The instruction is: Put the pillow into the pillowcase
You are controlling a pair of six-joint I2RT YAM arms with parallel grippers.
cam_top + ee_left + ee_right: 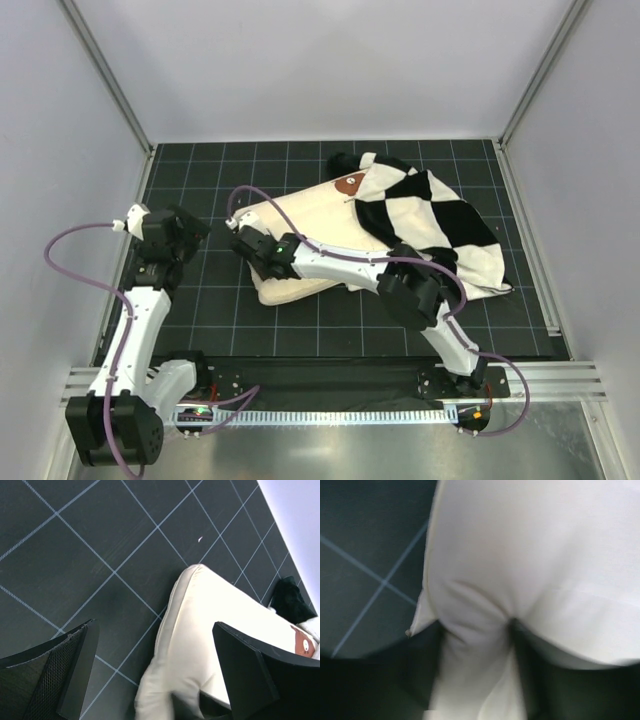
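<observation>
pillow (535, 555) edge — puckered, bunched between right gripper (475, 690) fingers | dark gridded mat (365, 555) — left

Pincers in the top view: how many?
2. The left pincer hovers open over the mat, left of the pillow; the right pincer is at the pillow's left edge. None seem hidden.

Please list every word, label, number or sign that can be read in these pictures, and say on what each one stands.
No text can be read in any view.
brown mark on the pillow: a small patch, too small and blurred to show any letters.
pillowcase: only black and white squares show, no writing.
</observation>
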